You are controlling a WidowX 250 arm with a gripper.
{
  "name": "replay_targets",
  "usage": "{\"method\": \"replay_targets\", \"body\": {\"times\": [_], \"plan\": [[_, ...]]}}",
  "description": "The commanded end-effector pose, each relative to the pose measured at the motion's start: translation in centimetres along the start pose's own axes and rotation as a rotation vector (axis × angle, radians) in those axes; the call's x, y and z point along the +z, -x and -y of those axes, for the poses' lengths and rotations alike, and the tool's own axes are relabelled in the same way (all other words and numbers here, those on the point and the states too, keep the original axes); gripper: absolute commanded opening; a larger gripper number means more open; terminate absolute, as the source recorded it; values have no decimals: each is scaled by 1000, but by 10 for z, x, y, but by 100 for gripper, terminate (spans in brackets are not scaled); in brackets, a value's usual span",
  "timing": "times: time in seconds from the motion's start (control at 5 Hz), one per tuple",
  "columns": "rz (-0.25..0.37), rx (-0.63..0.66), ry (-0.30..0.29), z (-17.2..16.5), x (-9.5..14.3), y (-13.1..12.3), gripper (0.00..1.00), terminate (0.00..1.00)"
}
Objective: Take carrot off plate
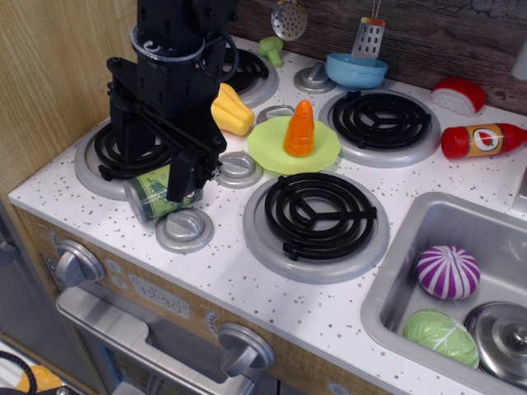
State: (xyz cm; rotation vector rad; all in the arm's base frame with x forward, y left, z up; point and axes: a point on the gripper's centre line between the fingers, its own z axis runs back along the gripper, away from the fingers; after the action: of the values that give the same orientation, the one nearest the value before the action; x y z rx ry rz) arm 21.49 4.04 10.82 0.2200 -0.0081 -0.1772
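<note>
Orange carrot (300,129) stands upright at the centre of the green plate (268,151), untouched; the gripper (191,169), at the plate's eight o'clock beside a green can (155,194), finger state indeterminate; removal entirely outstanding.

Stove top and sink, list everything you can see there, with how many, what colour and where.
carrot: one, orange, upright on the plate
plate: one, light green, centre between burners
squash: one, yellow, left of the plate
can: one, green label, lying at front left burner
bowl: one, blue, back of stove
ketchup bottle: one, red, right of back burner
burners: four, black coils
purple onion: one, in the sink
cabbage: one, green, in the sink
pot lid: one, silver, sink corner
gripper: one, black, over the can
</note>
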Motion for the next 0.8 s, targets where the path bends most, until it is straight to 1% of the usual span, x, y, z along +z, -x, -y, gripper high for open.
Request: {"method": "replay_targets", "body": {"times": [0.0,0.2,0.4,0.6], "plan": [[0,0,0,0,0,0,100,0],[8,75,4,6,12,-33,100,0],[41,175,12,12,24,-71,100,0],[122,214,32,9,22,-106,100,0]]}}
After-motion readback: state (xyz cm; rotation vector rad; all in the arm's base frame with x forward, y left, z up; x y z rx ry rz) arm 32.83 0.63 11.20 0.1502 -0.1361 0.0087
